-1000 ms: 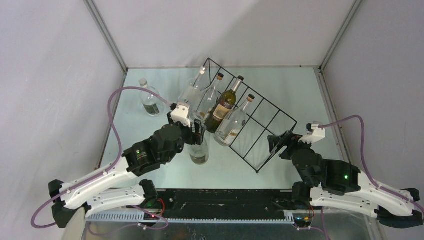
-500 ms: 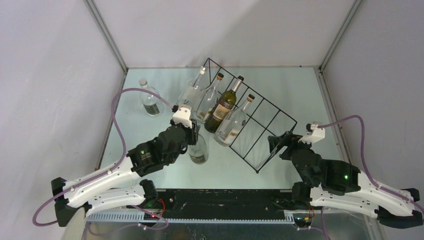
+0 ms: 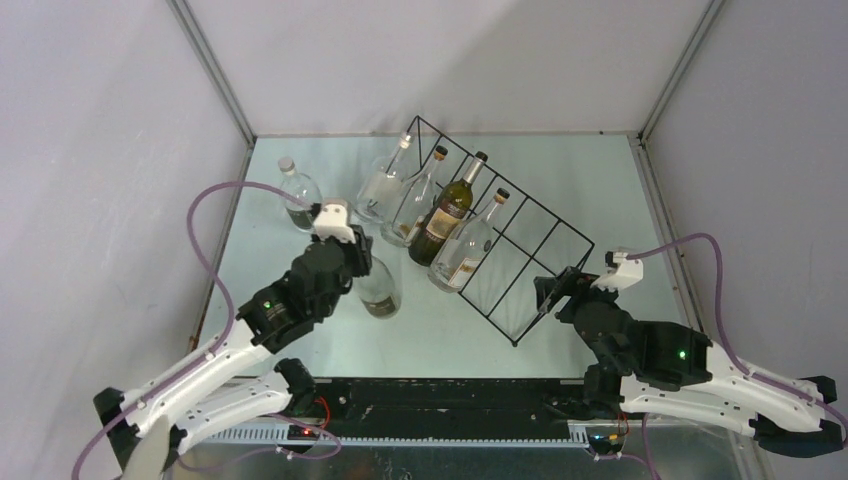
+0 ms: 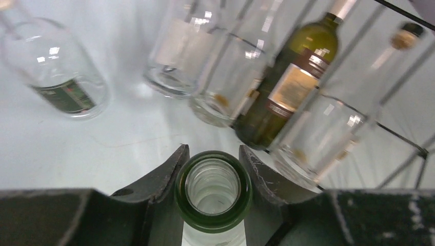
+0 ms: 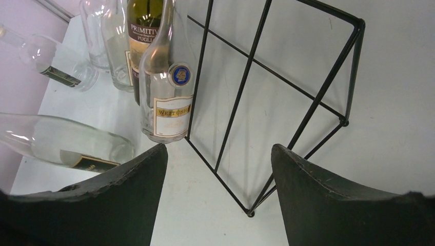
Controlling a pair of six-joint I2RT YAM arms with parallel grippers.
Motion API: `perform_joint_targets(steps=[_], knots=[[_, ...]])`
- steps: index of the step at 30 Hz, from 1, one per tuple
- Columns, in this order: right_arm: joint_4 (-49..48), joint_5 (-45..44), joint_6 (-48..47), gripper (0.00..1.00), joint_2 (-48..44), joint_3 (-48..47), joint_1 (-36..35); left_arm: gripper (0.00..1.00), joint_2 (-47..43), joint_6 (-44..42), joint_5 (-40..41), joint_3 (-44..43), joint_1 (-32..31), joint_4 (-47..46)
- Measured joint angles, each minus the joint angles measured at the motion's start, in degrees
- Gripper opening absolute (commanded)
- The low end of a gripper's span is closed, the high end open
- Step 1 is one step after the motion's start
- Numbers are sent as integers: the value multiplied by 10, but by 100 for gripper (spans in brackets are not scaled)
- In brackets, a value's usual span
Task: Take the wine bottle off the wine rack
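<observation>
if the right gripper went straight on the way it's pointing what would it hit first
Probably the black thin-wire wine rack: its empty end compartments fill the gap between the fingers of the open right gripper. The clear labelled bottle sits left of that line. Depth is hard to judge.

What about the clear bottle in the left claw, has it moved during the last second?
Yes. The left gripper has carried the clear bottle leftward, widening its gap from the wine rack, which stayed put.
</observation>
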State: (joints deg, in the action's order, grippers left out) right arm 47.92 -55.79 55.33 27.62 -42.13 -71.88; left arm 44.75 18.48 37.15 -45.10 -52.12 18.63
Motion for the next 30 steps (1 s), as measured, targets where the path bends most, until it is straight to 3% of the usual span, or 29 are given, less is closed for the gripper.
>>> perform_joint_targets(steps=[6,20,24,30], knots=[[1,0,6,77,0,10,0,0,-24,-7,-52,1,154,24],[11,0,7,77,0,17,12,0,28,-64,-123,-34,411,24],[12,0,7,77,0,25,18,0,62,-71,-126,-46,459,3],[12,2,4,77,1,34,30,0,118,-80,-109,-58,476,-54]])
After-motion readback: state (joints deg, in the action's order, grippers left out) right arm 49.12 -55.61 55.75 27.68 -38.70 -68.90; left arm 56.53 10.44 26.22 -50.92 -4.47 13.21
